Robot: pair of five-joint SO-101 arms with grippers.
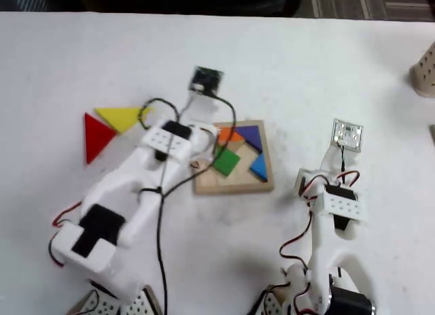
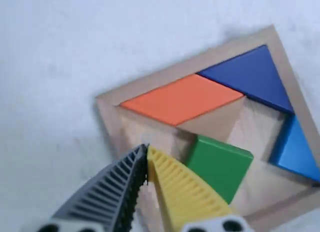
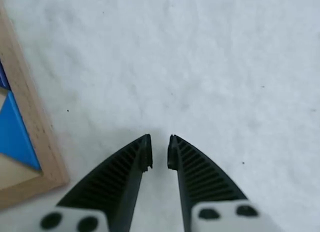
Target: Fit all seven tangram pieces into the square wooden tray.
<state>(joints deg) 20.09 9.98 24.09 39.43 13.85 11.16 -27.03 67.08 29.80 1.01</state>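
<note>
Tray: square wooden tray (image 1: pixel 232 187) is lying on the white table (image 1: pixel 326 63), between the two arms.
Pieces inside: orange parallelogram (image 2: pixel 182 98) is sitting along one inner edge. The dark blue triangle (image 2: pixel 250 74) is touching it and filling a corner. The light blue triangle (image 2: pixel 295 149) is lying against the neighbouring edge. The green square (image 2: pixel 220 162) is sitting near the middle with one thick side face showing; whether it is lying flat I cannot tell.
Pieces outside: red triangle (image 1: pixel 96 135) and yellow triangle (image 1: pixel 121 116) are lying just beside each other on the table, well apart from the tray, beyond the left arm.
Left gripper (image 2: pixel 146 159): hanging over the tray just beside the green square, its grey and yellow fingers pressing together at the tips and gripping nothing.
Right gripper (image 3: pixel 159 153): hovering over bare table near the tray's outer rim, fingers standing narrowly apart with nothing between them.
</note>
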